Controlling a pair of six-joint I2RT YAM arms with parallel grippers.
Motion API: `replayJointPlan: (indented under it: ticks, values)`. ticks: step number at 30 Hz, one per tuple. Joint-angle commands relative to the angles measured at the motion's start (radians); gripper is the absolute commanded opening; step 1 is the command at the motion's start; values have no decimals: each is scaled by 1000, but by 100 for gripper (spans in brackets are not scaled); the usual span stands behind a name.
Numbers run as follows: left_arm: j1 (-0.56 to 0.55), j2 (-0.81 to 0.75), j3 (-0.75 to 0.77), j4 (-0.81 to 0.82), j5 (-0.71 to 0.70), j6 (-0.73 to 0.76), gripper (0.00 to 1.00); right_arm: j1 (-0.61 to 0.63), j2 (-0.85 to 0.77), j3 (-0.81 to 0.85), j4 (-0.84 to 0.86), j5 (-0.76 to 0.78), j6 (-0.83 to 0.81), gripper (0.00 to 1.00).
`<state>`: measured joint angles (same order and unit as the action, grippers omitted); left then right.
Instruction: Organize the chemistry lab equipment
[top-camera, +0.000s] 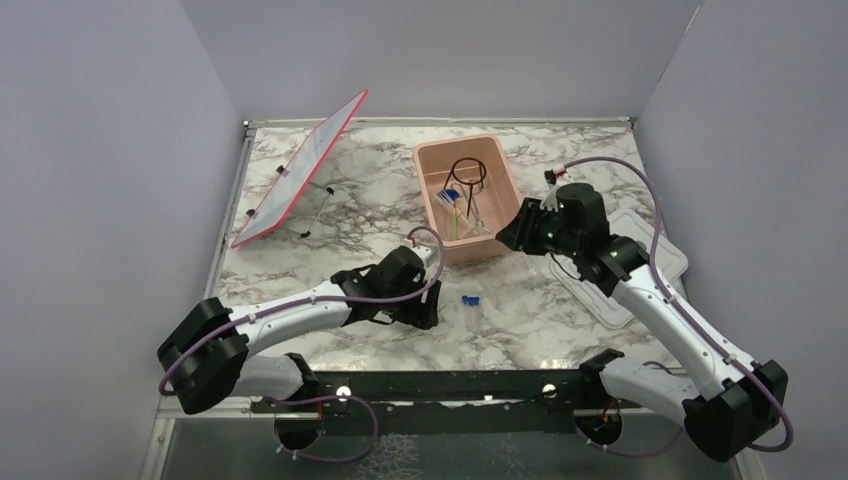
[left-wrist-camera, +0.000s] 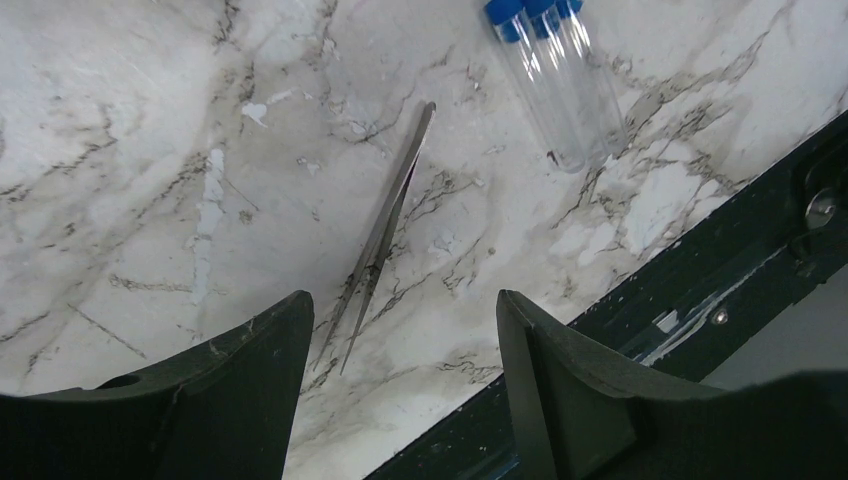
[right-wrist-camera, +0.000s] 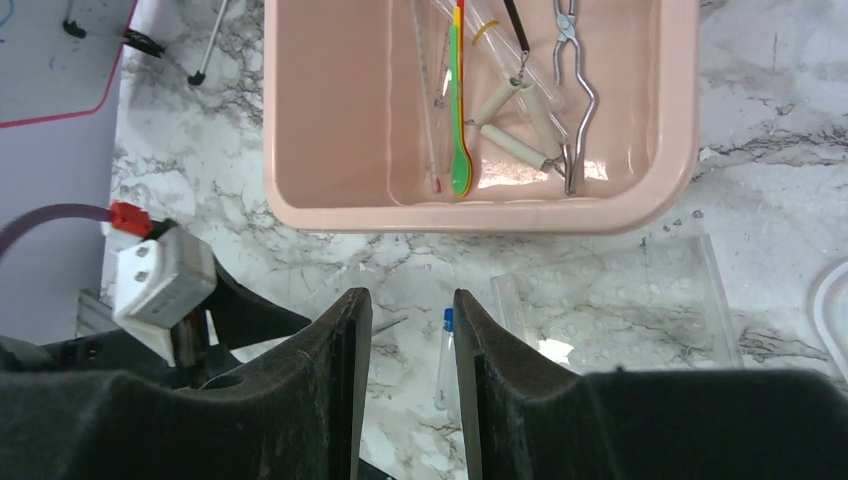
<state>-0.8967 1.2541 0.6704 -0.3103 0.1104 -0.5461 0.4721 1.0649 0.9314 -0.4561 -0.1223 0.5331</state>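
1. The marble table (top-camera: 300, 280) is the big thing here. Everything sits on it, and both arms reach in from the near edge.
2. The red-edged panel (top-camera: 300, 170) stands tilted at the far left.
3. The pink tub (top-camera: 470, 247) sits mid-table toward the back with its top open. Its lid (top-camera: 665, 262) lies flat on the table to the right, partly under the right arm.
4. The left gripper (left-wrist-camera: 400, 400) is low over the marble near the front edge, just in front of the tub. Its jaws are spread wide and hold nothing.
5. The right gripper (right-wrist-camera: 412, 370) hangs by the tub's near right corner, looking down at the tub's near wall. Its jaws are apart by only a narrow gap, with nothing between them.
6. The black ring stand (top-camera: 467, 172) lies inside the tub, in the far half.
7. A clear sheet (right-wrist-camera: 620, 300) lies flat on the table just in front of the tub – can't tell what it is.
8. The tweezers (left-wrist-camera: 385, 225) lie flat on the marble. Their tips are right between the left gripper's fingers (left-wrist-camera: 250, 390), not touching either one.
9. Metal tongs (right-wrist-camera: 575, 90) lie in the tub along its right side.
10. The green-yellow stick (right-wrist-camera: 460, 110) is in the tub too, with a thin clear pipette (right-wrist-camera: 428, 100) just beside it.
11. The blue-capped tubes (left-wrist-camera: 555, 80) lie bunched together on the table between the two grippers, near the tweezers but apart from them. One shows through the right gripper's gap.
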Motion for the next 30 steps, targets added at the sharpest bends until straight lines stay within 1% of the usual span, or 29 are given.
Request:
replayJointPlan:
  ticks: [1,3,5,8,10,14,19,22,23,30]
  values:
    - [-50,48,-13,-26,-83,3,70,4,-73,-61,74,-28,53,40]
    - [-67,93,2,-30,-101,16,69,3,-86,-84,92,-31,68,40]
    - [-80,128,16,-30,-149,27,68,5,-87,-96,99,-37,73,40]
    - [-84,188,42,-40,-188,54,64,4,-88,-105,100,-44,70,40]
    - [-84,227,71,-63,-211,67,59,3,-86,-106,96,-45,62,40]
    - [-86,264,97,-90,-200,83,42,3,-91,-109,88,-30,51,40]
    - [-118,249,91,-117,-194,79,22,4,-104,-122,91,-6,48,40]
    - [-125,238,122,-150,-166,93,3,4,-107,-132,103,-3,51,40]
    - [-125,231,139,-161,-152,99,0,3,-108,-134,104,-1,54,40]
    - [-125,91,208,-177,-84,159,0,4,-110,-130,107,14,61,39]
